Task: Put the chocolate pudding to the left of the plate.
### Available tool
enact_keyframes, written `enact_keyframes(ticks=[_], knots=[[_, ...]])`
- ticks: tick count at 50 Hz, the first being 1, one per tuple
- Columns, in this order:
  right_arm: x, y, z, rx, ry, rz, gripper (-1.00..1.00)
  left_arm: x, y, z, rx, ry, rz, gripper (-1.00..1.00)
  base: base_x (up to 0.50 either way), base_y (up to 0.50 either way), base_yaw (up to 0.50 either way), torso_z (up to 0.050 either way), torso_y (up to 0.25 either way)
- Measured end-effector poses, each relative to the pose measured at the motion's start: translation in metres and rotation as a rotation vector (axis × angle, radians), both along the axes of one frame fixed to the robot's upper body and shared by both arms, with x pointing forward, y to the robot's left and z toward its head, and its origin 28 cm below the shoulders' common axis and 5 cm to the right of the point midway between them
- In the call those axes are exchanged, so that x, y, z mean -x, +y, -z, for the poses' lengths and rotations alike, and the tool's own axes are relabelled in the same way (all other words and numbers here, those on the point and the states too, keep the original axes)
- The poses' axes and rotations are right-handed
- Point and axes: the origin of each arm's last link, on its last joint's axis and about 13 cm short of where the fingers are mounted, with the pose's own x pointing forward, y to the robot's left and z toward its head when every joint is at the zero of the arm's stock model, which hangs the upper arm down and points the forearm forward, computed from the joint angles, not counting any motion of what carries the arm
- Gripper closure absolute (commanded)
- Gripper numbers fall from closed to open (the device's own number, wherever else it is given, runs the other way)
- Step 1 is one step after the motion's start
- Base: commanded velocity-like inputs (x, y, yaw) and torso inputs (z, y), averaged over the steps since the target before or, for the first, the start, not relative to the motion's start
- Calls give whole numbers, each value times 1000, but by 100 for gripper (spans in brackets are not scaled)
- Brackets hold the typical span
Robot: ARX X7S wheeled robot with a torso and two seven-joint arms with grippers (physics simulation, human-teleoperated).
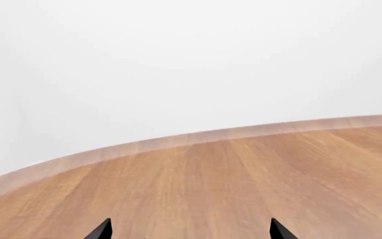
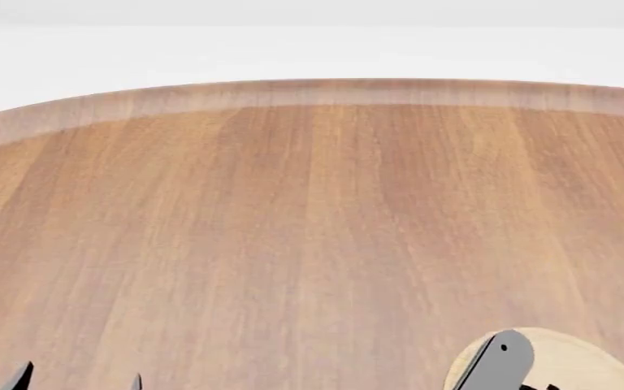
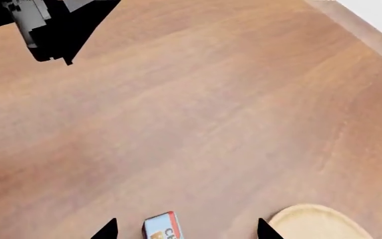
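Both tips of my right gripper [image 3: 185,229] spread wide, empty, straddling the small blue-topped chocolate pudding carton [image 3: 161,225]; pale round wooden plate [image 3: 317,221] just beside.

The head view looks forward and down over the tabletop [image 2: 290,227] toward its far curved edge, catching the plate [image 2: 588,361] at the bottom. The left wrist view sits low, facing across the bare wood to the rim. The right wrist view looks steeply down from higher, sharing the plate [image 3: 317,224].
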Motion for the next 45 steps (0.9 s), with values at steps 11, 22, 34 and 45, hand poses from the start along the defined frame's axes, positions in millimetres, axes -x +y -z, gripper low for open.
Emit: enact_keyframes(ticks=[11, 22, 34, 45], knots=[[-4, -5, 21, -5, 39, 5, -100, 0, -1, 2, -4, 3, 4, -100, 0, 0, 0, 0, 0], [-6, -10, 42, -7, 72, 16, -100, 0, -2, 2, -8, 4, 6, -100, 0, 0, 0, 0, 0], [-7, -10, 61, -5, 96, 16, -100, 1, -2, 2, -11, 4, 9, -100, 0, 0, 0, 0, 0], [-7, -10, 80, -23, 109, 13, -100, 2, -3, 3, -14, 5, 12, -100, 0, 0, 0, 0, 0]])
